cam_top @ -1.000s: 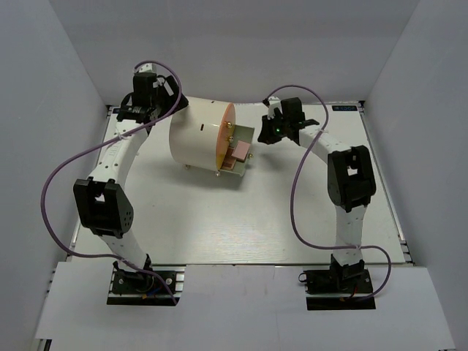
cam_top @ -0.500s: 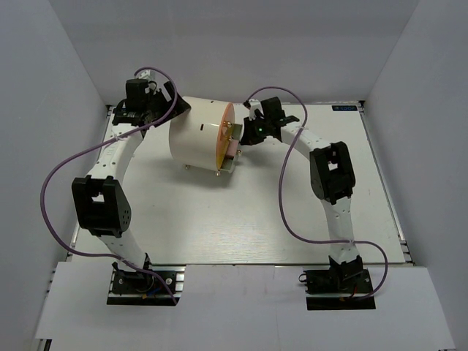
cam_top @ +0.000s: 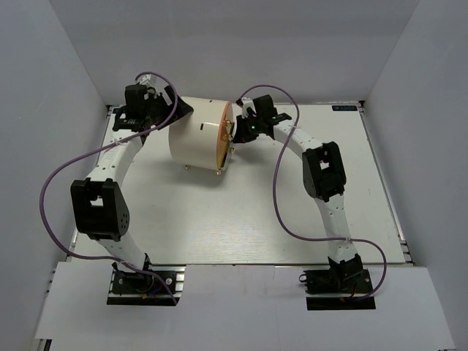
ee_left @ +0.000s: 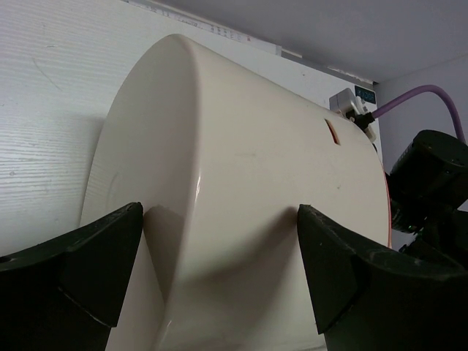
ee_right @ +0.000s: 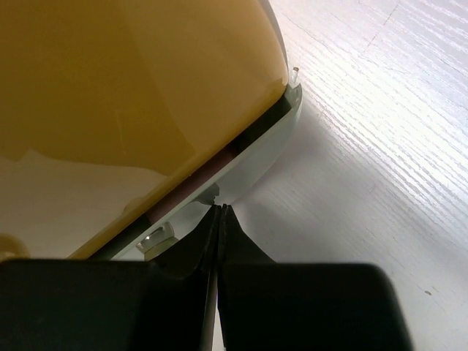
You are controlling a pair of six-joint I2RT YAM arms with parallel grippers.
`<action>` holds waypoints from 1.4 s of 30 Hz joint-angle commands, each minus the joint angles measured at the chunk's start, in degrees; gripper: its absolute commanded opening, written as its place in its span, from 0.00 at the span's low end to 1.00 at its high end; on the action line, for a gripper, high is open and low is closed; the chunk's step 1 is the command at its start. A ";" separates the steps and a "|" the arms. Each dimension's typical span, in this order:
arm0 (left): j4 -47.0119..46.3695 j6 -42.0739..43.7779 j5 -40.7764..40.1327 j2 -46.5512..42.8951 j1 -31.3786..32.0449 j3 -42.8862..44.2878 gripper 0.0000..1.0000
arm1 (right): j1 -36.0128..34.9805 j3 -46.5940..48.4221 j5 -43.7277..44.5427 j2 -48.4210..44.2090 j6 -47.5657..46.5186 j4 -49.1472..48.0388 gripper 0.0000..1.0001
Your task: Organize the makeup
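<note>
The makeup (ee_right: 196, 184) shows only as a thin pinkish-brown strip, glimpsed in the narrow gap between the cylinder's glossy orange front (ee_right: 131, 80) and the pale drawer tray (ee_right: 272, 135) under it. The rest is hidden inside, so its separate pieces cannot be told apart. The drawer stands almost shut at the bottom of that front. The big cream cylinder (cam_top: 196, 133) holding it lies on its side. The right gripper (ee_right: 219, 213) is at the cylinder's front, clenched tight with nothing between its fingers, the tips set against the drawer's edge. The left gripper (ee_left: 219, 248) is at the cylinder's closed rear end, fingers spread wide to either side of the curved wall. Whether they press it I cannot tell. Bare white worktop (cam_top: 256, 212) lies on the near side of the cylinder. This looks like the closing step, with the makeup stowed. The next move likely calls for a short, straight push on the tray while the rear is braced against sliding.
</note>
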State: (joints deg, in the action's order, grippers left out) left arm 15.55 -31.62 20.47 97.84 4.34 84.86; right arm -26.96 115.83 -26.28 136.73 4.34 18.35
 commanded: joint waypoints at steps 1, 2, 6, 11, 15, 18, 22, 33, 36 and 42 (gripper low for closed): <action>5.10 1.21 0.36 -2.21 0.23 -3.21 0.94 | -1.69 2.91 -3.25 0.21 1.02 -2.44 0.00; 5.02 1.21 0.54 -2.30 0.23 -3.56 0.94 | -1.60 3.00 -3.60 0.21 1.02 -2.44 0.00; 4.49 0.68 1.59 -3.09 0.23 -5.93 0.94 | -2.04 4.40 -7.36 0.12 0.59 -3.14 0.00; 3.26 -0.02 2.20 -4.06 0.23 -8.30 0.94 | -2.22 3.09 -16.76 -0.06 1.46 -5.60 0.00; 3.35 -0.20 2.64 -4.50 0.23 -8.83 0.94 | -2.48 1.50 -18.10 -0.06 1.72 -6.83 0.00; 3.35 -0.20 2.47 -4.85 0.23 -9.27 0.94 | -2.22 1.06 -18.29 -0.41 2.25 -7.19 0.00; 4.13 -0.29 0.72 -5.12 0.23 -8.92 0.94 | -2.13 -1.48 -13.64 -3.30 1.02 -7.36 0.00; 12.30 -4.59 -12.89 -6.26 -1.61 -1.55 0.98 | 2.53 -16.50 -4.84 -17.18 -4.07 -6.75 0.03; 15.12 -5.03 -15.97 -7.84 -3.28 0.56 0.98 | 3.93 -20.27 -4.92 -21.14 -6.88 -5.61 0.21; 15.39 -2.93 -17.22 -15.73 -5.22 0.14 0.98 | 5.16 -28.19 -4.48 -31.24 -11.45 -3.67 0.89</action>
State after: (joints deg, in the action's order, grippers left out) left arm 28.27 -36.23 6.33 89.91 -0.32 83.99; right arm -21.82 90.19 -30.98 111.46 -3.14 13.89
